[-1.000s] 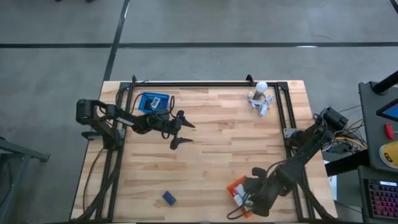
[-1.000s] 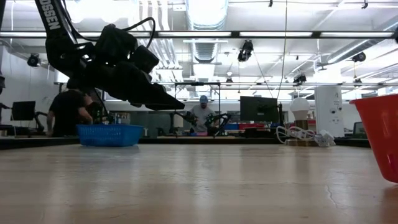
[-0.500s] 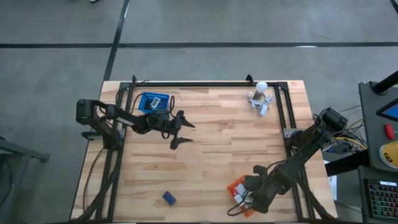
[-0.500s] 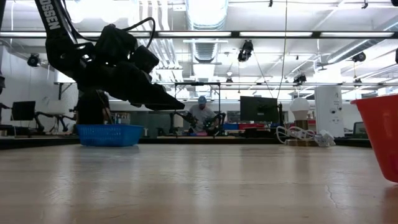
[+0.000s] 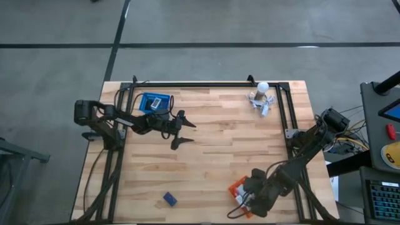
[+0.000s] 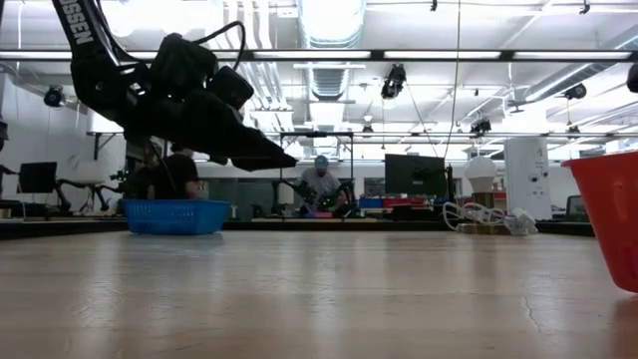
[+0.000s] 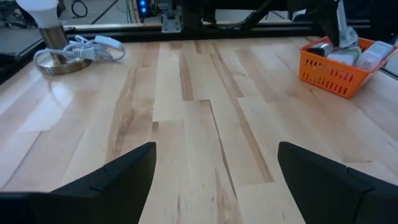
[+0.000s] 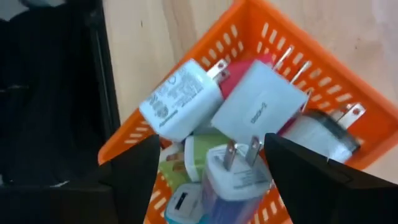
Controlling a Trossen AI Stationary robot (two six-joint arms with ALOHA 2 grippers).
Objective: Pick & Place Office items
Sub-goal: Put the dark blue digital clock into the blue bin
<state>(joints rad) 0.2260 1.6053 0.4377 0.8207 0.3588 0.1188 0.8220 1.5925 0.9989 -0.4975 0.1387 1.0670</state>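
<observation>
Mostly sorted: white chargers [image 8: 249, 109] piled in the orange basket [image 5: 238, 186], right tool [image 8: 205, 177] spread empty just above. One blue block [image 5: 170, 199] left on the table [image 5: 219, 137]. Left tool [image 5: 182, 130] released, idle mid-table.

Robotics lab / open workshop floor. Butcher-block table [image 5: 206, 144] with a black frame [image 5: 206, 84] bolted on, standing on bare concrete floor [image 5: 200, 31]. Low view: exposed ceiling with ducts [image 6: 329, 75], strip lights [image 6: 399, 55] and hanging cables, more arm rigs on benches, monitors [image 6: 415, 175], people [image 6: 321, 181] seated at stations behind. Cart with a keyboard [image 5: 382, 201] and loose wiring [image 5: 347, 140] beside the table. Industrial space, not a home or office.
</observation>
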